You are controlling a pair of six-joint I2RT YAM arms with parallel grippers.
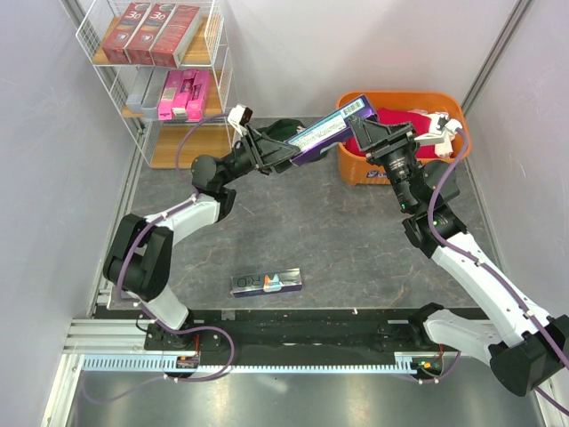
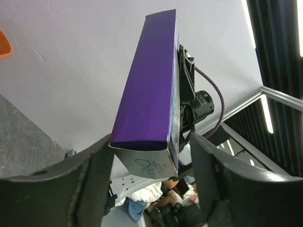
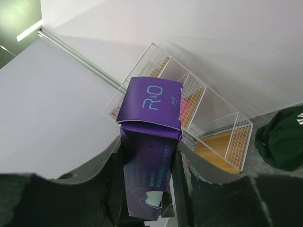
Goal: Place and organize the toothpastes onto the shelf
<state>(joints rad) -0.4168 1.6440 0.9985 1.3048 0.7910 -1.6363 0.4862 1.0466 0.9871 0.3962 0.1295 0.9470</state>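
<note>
A purple toothpaste box [image 1: 331,130] hangs in the air between both grippers. My right gripper [image 1: 366,133] is shut on its right end; in the right wrist view both fingers press the box [image 3: 150,142] at my gripper [image 3: 147,158]. My left gripper [image 1: 298,149] is open around the box's left end [image 2: 151,99]; the box touches the left finger [image 2: 90,175], with a gap to the right finger [image 2: 215,165]. The shelf [image 1: 100,62] holds dark red boxes [image 1: 149,32] on the top board and silver-grey [image 1: 145,91] and hot pink boxes [image 1: 182,94] on the middle board. A holographic box [image 1: 267,284] lies on the table.
An orange tub [image 1: 356,169] at the back right holds red cloth and some white things. A dark green cap [image 1: 286,129] lies behind my left gripper, and shows in the right wrist view [image 3: 284,139]. The shelf's bottom board [image 1: 178,147] is bare. Grey walls close in both sides.
</note>
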